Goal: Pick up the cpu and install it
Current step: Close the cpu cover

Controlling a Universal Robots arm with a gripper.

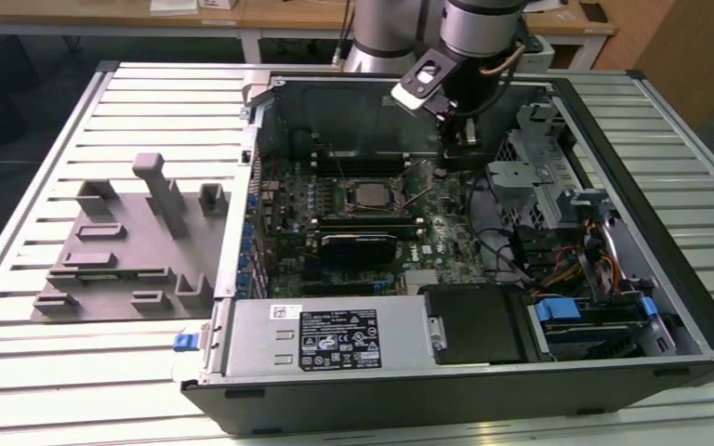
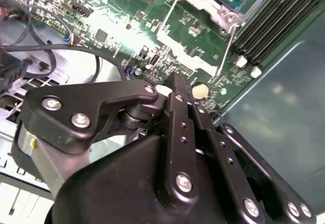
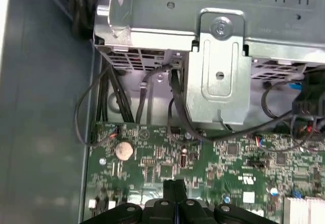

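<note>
One gripper (image 1: 454, 160) hung inside the open computer case (image 1: 456, 400), low over the green circuit board (image 3: 228, 158). Its jaws were pressed fully together with nothing between them; in the first wrist view the two fingers (image 3: 171, 189) met along a thin seam.

A round silver coin battery (image 3: 124, 150) lay on the board just beside the fingertips. Beyond the jaws stood a grey metal drive cage (image 3: 218, 82), with black cables (image 3: 172, 97) running down in front of it to the board.

The cpu (image 1: 367, 195) sat in the socket frame (image 2: 203, 3) on the board, apart from the jaws, toward the exterior view's left of them. A thin wire lever (image 2: 231, 46) stood between the jaws and the chip, and dark memory sticks (image 2: 274, 26) ran alongside the socket.

Well apart from the jaws, outside the case and further to the exterior view's left, a grey plastic tray (image 1: 97, 269) rested on the slatted table (image 1: 146, 102).
</note>
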